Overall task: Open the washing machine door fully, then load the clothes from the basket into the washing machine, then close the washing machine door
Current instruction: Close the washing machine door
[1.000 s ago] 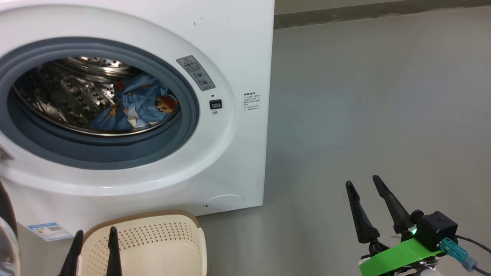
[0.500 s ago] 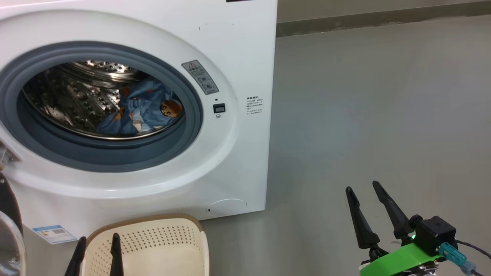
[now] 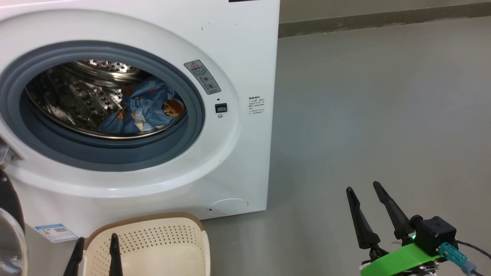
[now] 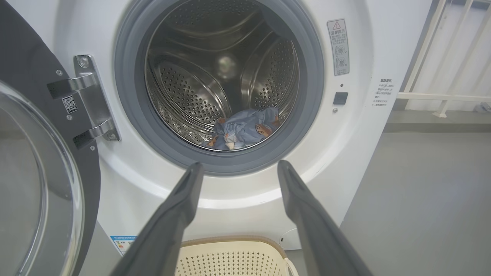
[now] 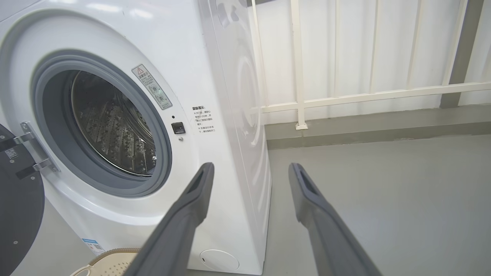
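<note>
Clothes (image 3: 149, 109): neither end effector has them. Left end effector (image 4: 238, 164) is spread fully and holds nothing, fingers aimed at the open hatch. In the head view its tips overlap the far-left part of the basket (image 3: 161, 237); can't tell if they touch it. Right end effector (image 3: 363, 186) is also wide open with nothing held, hanging above the grey floor (image 3: 383, 115), well right of the washing machine (image 3: 238, 57). Basket sits on the floor just in front of the machine, below the hatch, with the blue label (image 3: 55, 232) to its left. Washing machine door (image 4: 19, 46) stands open on the left on its steel hinge (image 4: 90, 96). Clothes lie bunched low in the drum (image 4: 184, 88), right of centre, behind the grey-blue rubber ring (image 3: 115, 157). White railing (image 5: 345, 96) runs beyond the machine on the right.
</note>
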